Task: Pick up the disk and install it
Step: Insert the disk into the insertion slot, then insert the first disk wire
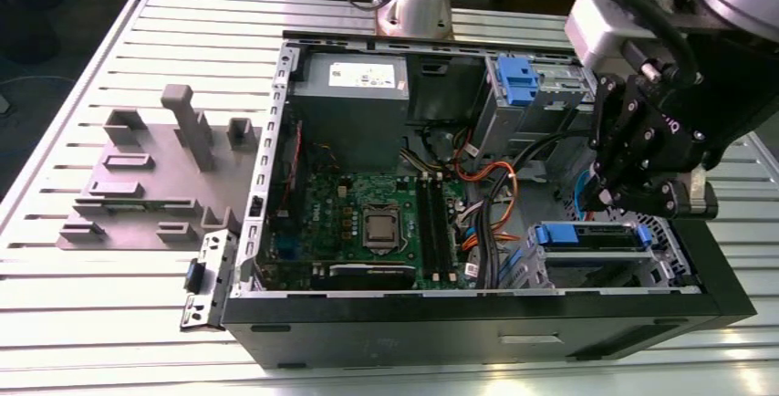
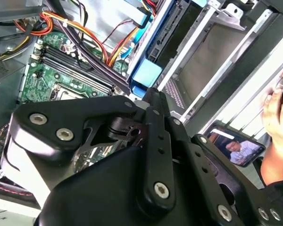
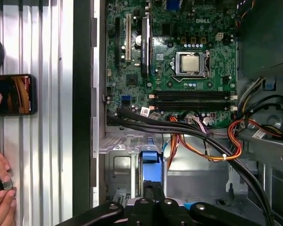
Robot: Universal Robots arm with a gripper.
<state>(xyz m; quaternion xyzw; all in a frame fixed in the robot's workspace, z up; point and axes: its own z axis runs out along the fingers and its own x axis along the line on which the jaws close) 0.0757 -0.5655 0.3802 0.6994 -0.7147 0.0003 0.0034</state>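
Slatted metal tabletop [image 1: 73, 286] carries an open computer case [image 1: 487, 323] across the middle of the exterior view, with a grey fixture block [image 1: 152, 186] at the left of the frame. My hand [image 1: 645, 204] hangs at the right side of the frame, over the drive cages inside the case. It is clenched.

Directly below my hand, at the lower right of the exterior view, sits the disk [image 1: 590, 236] in its blue bracket, standing on edge in the cage beside the case's front wall. It looks seated rather than loose, though I would not swear to it from here. Its long axis runs across the frame, roughly parallel to that wall. A blue clip [image 1: 517, 81] sits in the upper cage, well apart.

Room is tight: orange and black cables [image 3: 212, 141] crowd the side toward the motherboard [image 1: 365, 223], and cage walls close the other sides. A person's hand [image 3: 2, 197] and a phone [image 3: 12, 94] rest on the tabletop outside the case.
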